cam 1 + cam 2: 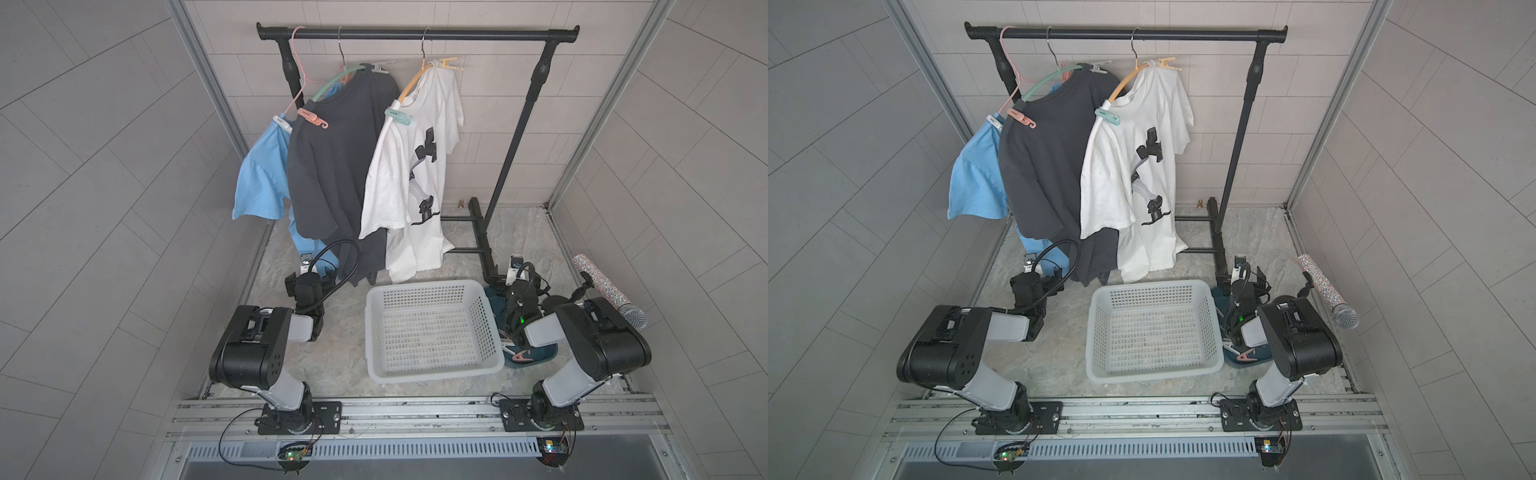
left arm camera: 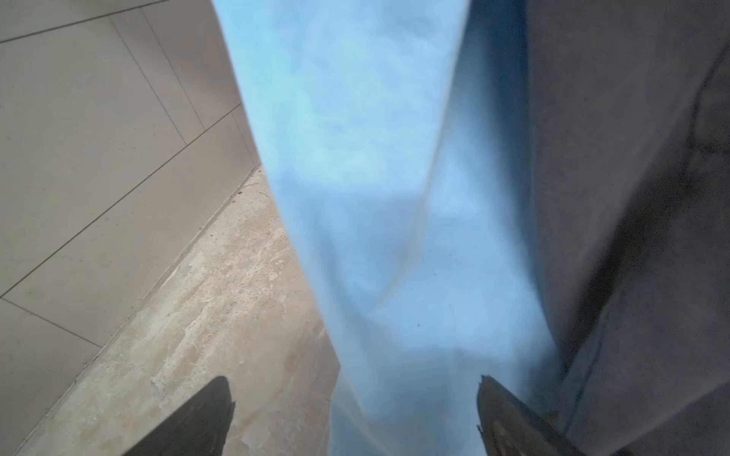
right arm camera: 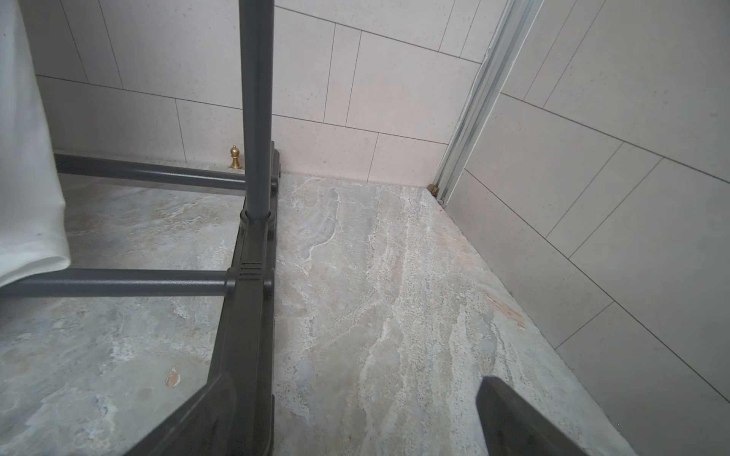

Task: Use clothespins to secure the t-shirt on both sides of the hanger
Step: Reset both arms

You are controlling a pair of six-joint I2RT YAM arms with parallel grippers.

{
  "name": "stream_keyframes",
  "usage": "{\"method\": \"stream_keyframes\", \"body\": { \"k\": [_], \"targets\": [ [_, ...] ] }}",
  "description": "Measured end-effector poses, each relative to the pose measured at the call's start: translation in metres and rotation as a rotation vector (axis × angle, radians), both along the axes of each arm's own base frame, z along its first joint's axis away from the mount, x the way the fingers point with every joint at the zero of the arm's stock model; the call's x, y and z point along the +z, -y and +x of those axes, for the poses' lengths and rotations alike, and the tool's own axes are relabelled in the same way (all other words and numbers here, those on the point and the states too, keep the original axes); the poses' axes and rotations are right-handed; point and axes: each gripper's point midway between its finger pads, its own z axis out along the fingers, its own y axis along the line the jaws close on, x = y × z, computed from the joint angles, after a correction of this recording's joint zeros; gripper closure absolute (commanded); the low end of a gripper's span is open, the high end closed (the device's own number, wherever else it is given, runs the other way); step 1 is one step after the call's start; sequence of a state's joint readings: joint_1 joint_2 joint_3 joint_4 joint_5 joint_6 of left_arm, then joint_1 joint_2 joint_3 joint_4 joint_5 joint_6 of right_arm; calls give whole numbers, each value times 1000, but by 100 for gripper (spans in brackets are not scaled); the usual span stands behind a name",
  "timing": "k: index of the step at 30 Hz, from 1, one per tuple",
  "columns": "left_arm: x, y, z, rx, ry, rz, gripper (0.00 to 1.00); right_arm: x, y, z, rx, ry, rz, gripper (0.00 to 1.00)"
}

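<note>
Three t-shirts hang on the rack: blue [image 1: 259, 183], dark [image 1: 328, 166] and white [image 1: 409, 166]. Clothespins are clipped at the hanger ends: a coral pink one [image 1: 312, 117] and a grey one [image 1: 380, 66] on the dark shirt, a mint green one [image 1: 399, 117] and a yellow one [image 1: 451, 63] on the white shirt, and a white one [image 1: 282, 122] on the blue shirt. A loose coral clothespin [image 1: 521, 356] lies in a dark tray. My left gripper [image 1: 311, 275] [image 2: 353, 398] is open, low at the blue shirt's hem. My right gripper [image 1: 519, 279] [image 3: 355, 402] is open over the floor by the rack's foot.
A white perforated basket [image 1: 432, 376] stands between the arms. The dark blue tray [image 1: 542, 355] lies right of it, partly under the right arm. The black rack [image 1: 415, 34] has a foot [image 3: 245, 316] close to the right gripper. A glittery microphone [image 1: 606, 291] juts in at the right.
</note>
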State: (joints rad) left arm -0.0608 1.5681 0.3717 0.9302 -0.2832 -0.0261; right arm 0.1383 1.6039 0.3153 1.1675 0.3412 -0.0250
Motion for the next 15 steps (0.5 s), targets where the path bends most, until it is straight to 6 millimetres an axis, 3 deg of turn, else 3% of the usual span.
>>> {"method": "stream_keyframes", "body": {
  "k": [15],
  "targets": [
    [-3, -7, -3, 42, -9, 12, 0, -2, 2, 1, -10, -17, 8, 0]
  ]
}}
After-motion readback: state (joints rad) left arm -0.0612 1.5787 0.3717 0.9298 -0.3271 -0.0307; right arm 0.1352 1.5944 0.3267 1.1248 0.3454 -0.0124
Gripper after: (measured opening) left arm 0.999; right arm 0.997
